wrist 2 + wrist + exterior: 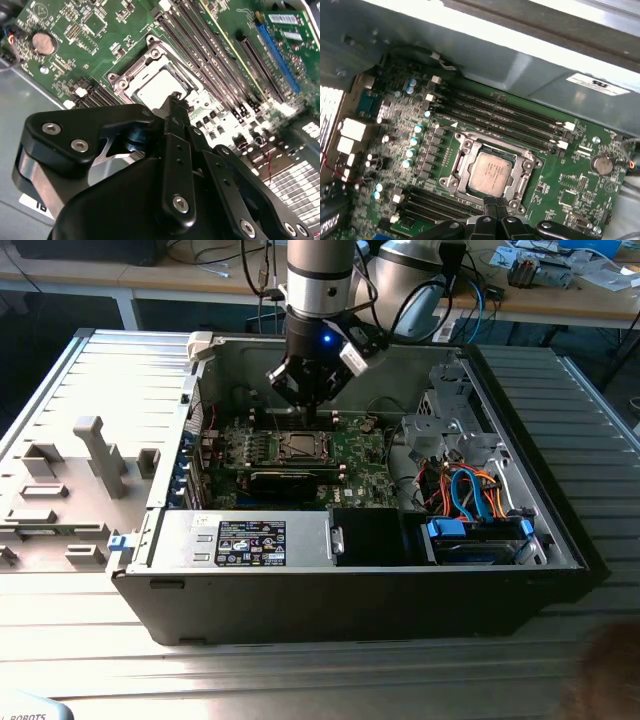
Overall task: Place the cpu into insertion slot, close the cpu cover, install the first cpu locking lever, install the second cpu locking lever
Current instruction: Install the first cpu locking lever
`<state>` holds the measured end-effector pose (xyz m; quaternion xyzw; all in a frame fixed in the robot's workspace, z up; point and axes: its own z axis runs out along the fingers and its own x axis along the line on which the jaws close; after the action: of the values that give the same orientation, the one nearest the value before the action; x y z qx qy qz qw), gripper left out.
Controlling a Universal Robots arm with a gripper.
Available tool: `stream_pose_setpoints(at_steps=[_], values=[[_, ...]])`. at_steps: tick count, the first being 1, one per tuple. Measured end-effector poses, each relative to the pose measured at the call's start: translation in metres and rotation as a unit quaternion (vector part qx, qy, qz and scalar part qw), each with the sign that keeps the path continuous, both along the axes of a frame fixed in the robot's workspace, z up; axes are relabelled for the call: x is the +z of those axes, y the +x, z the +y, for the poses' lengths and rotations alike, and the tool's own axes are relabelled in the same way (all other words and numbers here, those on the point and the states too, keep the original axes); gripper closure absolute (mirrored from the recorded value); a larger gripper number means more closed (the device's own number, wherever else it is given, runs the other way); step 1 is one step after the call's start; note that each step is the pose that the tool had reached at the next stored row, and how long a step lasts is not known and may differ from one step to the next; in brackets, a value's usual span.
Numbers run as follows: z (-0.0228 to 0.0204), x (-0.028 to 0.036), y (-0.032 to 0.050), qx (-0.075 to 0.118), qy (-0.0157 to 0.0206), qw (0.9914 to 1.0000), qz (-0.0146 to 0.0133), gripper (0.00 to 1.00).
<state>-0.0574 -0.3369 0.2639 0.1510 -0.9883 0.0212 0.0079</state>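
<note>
Exterior view first: we see the arm [318,280] standing over an open case [350,595] that lies on the ribbed metal bench [100,370]. Its hand [305,403] hangs inside the case, just above the green board [362,455] and close to the slot [300,446].

In the first wrist view, the cpu [492,172] sits in the slot with its pale metal top up. The cover [464,162] lies flat around it, and the chip shows through its square window. Long memory slots [500,117] run beside the socket, and a coin cell [601,164] sits well apart on the board.

The black fingertips [488,206] are drawn together, with nothing that we can see between them. They hang at one edge of the slot, just beside the cover's frame. We cannot tell whether they touch it.

In the second wrist view, the pressed-together tips end right at the rim of the socket, with the chip just beyond them.
</note>
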Motion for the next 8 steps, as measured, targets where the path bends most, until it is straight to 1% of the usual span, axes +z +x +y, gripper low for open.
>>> stream_pose_setpoints(at_steps=[1, 3, 8], values=[[0.0, -0.0001, 0.0, -0.01, 0.0002, 0.99995, 0.0, 0.89], [0.0, -0.0001, 0.0, -0.018, 0.0003, 0.99984, 0.0, 0.89], [0.0, -0.0002, 0.0, -0.019, 0.0003, 0.99981, 0.0, 0.89]])
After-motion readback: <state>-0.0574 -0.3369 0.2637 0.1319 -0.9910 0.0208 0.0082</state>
